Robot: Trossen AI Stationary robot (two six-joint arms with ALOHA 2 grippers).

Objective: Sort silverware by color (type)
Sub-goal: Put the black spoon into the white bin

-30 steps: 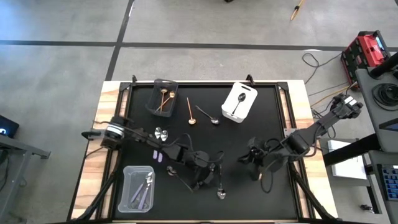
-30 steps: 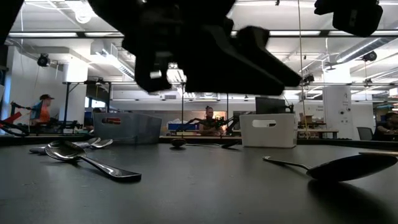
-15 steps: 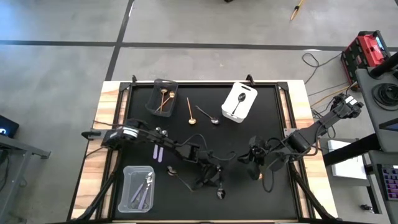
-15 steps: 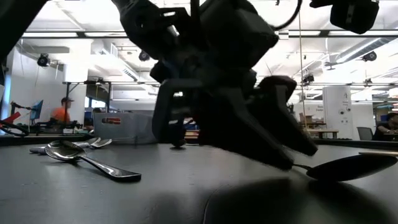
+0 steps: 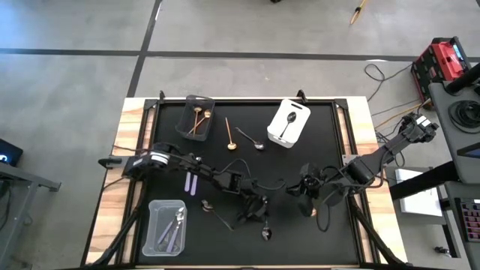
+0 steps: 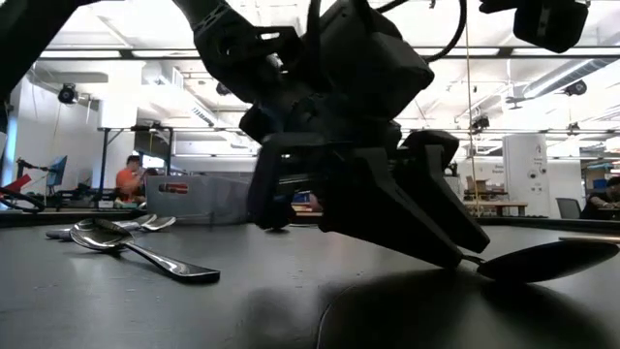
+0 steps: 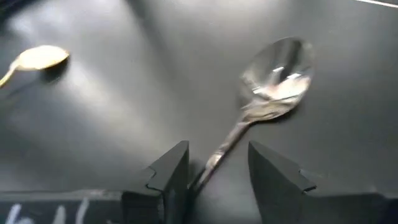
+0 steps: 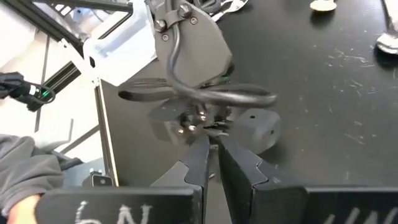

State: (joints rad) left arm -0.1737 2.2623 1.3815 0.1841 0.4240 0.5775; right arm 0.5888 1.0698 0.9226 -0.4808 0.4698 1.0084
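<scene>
L pincer (image 7: 214, 174) apart, straddling silver spoon (image 7: 273, 81) handle; bowl points away. R pincer (image 8: 213, 163) together.

table mat (image 5: 330, 142): matte black
table edge (image 5: 131, 120): pale wood grain
far-left bin (image 5: 187, 112): dark grey
far-right bin (image 5: 294, 129): white
near-left bin (image 5: 154, 225): clear plastic
loose spoon (image 5: 229, 135): gold
spoon handles (image 5: 189, 183): lilac
spoon at left fingertips (image 7: 277, 78): mirror silver
</scene>
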